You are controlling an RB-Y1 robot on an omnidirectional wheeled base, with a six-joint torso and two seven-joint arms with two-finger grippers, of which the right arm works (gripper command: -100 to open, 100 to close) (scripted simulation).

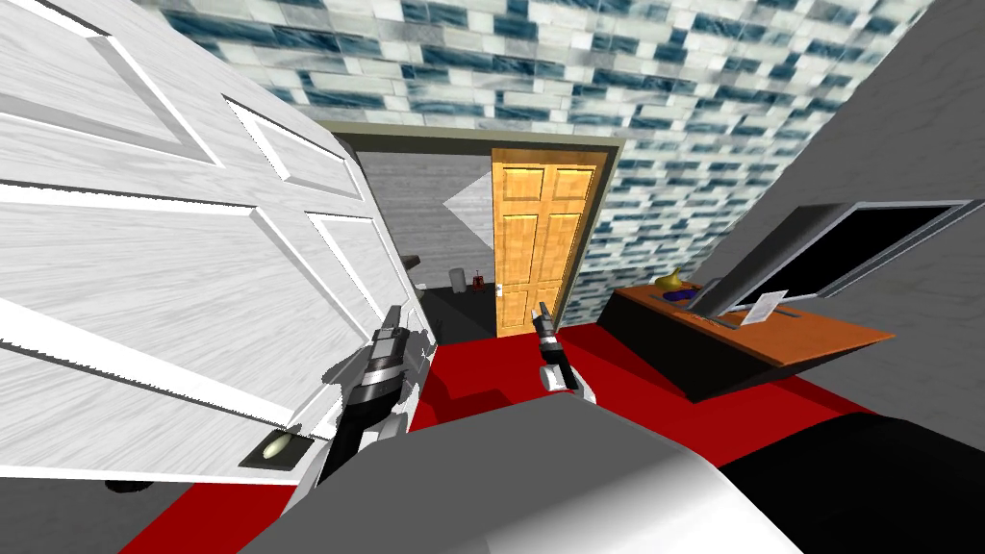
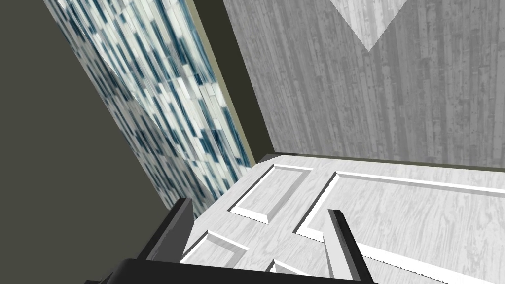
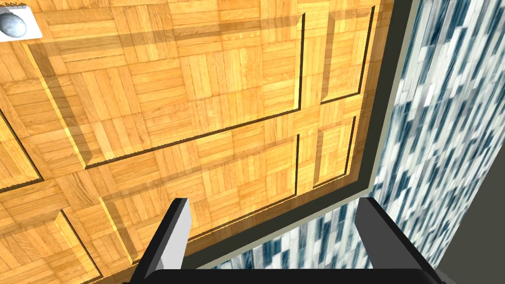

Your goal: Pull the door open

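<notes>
White door (image 1: 173,289) left, desk (image 1: 827,339) right

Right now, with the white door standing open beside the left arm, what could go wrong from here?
1. The left hand is open over the white door panels, gripping nothing; the knob lies apart from it, so a pull could slip.
2. That door stands close beside the left forearm; swinging further might hit the arm.
3. The right hand, open, faces the wooden door; moving forward could hit it.
</notes>
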